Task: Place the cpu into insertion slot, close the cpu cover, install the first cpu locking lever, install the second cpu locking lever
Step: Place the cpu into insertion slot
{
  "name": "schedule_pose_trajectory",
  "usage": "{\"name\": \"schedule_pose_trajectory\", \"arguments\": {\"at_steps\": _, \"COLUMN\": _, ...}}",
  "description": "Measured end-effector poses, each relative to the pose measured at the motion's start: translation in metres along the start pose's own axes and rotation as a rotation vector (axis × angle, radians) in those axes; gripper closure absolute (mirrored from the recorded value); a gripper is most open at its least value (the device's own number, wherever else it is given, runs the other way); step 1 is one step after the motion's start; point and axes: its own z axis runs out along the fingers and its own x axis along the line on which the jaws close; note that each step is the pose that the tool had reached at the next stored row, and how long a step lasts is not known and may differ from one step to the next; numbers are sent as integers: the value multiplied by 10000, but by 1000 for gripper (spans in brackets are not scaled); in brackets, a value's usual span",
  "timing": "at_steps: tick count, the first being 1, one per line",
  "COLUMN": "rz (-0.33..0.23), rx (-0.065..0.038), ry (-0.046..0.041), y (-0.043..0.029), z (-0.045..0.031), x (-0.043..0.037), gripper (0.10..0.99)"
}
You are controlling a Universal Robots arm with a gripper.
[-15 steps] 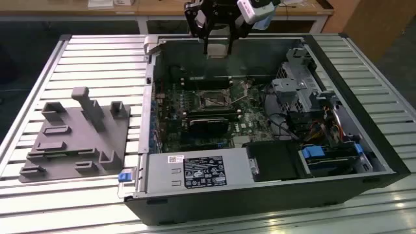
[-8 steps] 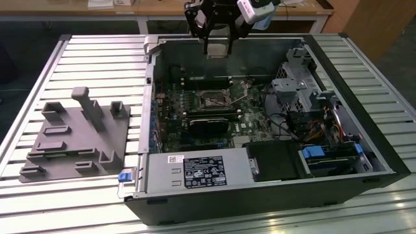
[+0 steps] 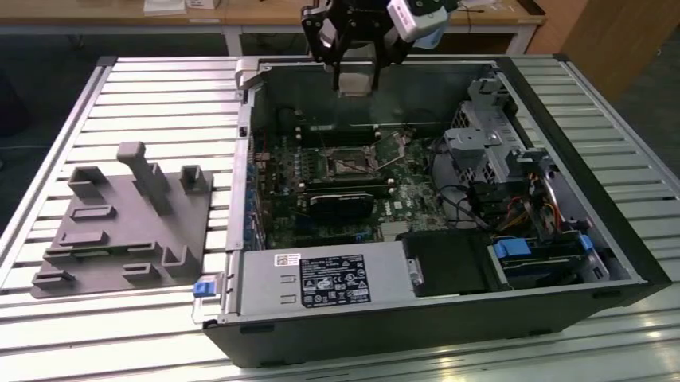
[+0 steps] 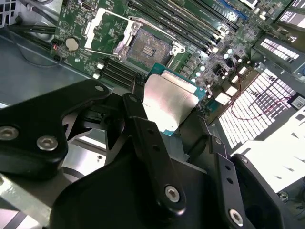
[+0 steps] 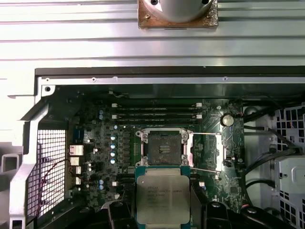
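My gripper [image 3: 354, 86] hangs above the far wall of the open computer case [image 3: 425, 318], shut on the cpu [image 3: 353, 92]. In both wrist views the cpu [image 4: 169, 105] [image 5: 162, 198] is a flat silver-grey square on a teal board, pinched at its edges between the black fingers [image 4: 140, 124]. The insertion slot [image 3: 345, 163] [image 4: 150, 47] [image 5: 162, 148] lies below on the green motherboard, bare, with its dark centre exposed. The cpu cover [image 5: 207, 152] [image 4: 107, 31] is swung open beside the slot. Thin wire levers [image 5: 205, 170] stand out along the cover.
A grey moulded fixture [image 3: 117, 223] lies on the slatted table at the exterior view's left. Inside the case are a black card [image 3: 340, 203], a power supply [image 3: 318, 278], a drive cage [image 3: 494, 151] with cables, and long memory slots [image 5: 157, 112] beside the socket.
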Motion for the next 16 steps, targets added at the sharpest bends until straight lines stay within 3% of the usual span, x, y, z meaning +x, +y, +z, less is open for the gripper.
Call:
{"name": "schedule_pose_trajectory", "arguments": {"at_steps": 8, "rz": -15, "rx": -1, "ry": -163, "y": -10, "z": 116, "x": 3, "gripper": 545}}
{"name": "schedule_pose_trajectory", "arguments": {"at_steps": 16, "rz": -17, "rx": 0, "ry": -195, "y": -18, "z": 262, "x": 1, "gripper": 545}}
